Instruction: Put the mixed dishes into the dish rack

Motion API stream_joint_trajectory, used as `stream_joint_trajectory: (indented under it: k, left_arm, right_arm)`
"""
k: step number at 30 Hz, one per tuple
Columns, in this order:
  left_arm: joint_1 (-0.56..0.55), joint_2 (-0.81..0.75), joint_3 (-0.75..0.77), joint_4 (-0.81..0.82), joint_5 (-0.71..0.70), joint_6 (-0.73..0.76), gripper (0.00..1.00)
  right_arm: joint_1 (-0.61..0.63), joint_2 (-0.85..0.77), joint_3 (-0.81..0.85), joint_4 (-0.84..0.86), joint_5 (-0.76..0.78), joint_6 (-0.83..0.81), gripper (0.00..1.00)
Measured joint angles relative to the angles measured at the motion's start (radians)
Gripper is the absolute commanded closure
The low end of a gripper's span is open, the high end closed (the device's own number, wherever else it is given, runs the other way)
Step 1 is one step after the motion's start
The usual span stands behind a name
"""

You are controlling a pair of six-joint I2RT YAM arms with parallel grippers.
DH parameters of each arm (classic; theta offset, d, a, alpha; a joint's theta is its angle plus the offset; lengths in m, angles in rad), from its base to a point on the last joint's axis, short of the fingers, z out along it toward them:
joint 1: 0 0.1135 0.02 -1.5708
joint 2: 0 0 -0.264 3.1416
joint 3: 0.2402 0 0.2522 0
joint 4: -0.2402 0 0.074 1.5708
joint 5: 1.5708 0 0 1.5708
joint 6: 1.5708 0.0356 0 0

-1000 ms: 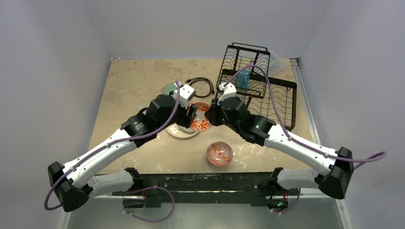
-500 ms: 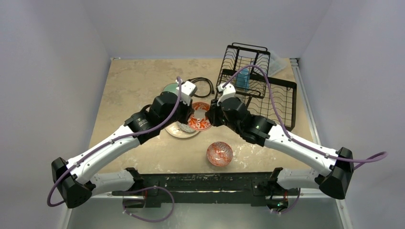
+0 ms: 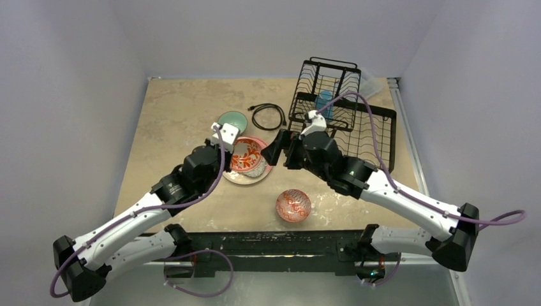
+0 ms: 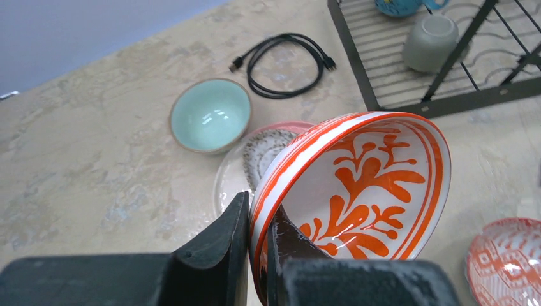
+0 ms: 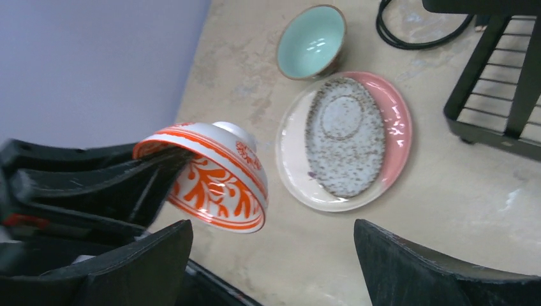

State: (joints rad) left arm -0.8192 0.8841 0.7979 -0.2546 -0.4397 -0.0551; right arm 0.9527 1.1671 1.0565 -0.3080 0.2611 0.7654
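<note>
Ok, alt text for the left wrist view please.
The left gripper clamps the rim of a tilted red-orange patterned bowl above the table. Behind lie a teal bowl, a speckled dish on a plate, a cable and the rack.

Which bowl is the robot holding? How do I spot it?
Find the black rack at the far right; left of it lies a pink plate. By that plate the left gripper pinches a tilted bowl with big orange leaves inside, while the other red bowl sits flat, untouched.
</note>
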Motion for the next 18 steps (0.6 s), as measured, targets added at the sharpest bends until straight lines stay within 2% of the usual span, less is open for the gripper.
stream_joint_trajectory:
  k: [4,5,9,11,14,18]
  left_arm:
    - [0.0,-0.067,-0.09,0.158,-0.085,0.063,1.0]
    - [0.0,-0.075,-0.111,0.202,-0.105,0.08,1.0]
    - [0.0,-0.093,-0.18,0.354,-0.159,0.139,1.0]
    - [0.0,-0.102,-0.213,0.42,-0.172,0.161,1.0]
    - [0.0,-0.115,-0.253,0.502,-0.178,0.192,1.0]
    - [0.0,-0.117,-0.28,0.581,-0.179,0.231,1.0]
  right_arm:
    - [0.0,-0.073,-0.044,0.095,-0.038,0.27,0.01]
    - [-0.001,-0.076,-0.047,0.106,-0.045,0.291,0.01]
    - [-0.001,-0.051,-0.066,0.27,-0.116,0.544,0.02]
    - [0.0,-0.019,-0.061,0.312,-0.13,0.669,0.08]
    - [0.001,0.074,-0.009,0.309,-0.145,0.859,0.24]
    - [0.003,0.201,0.075,0.322,-0.149,1.015,0.36]
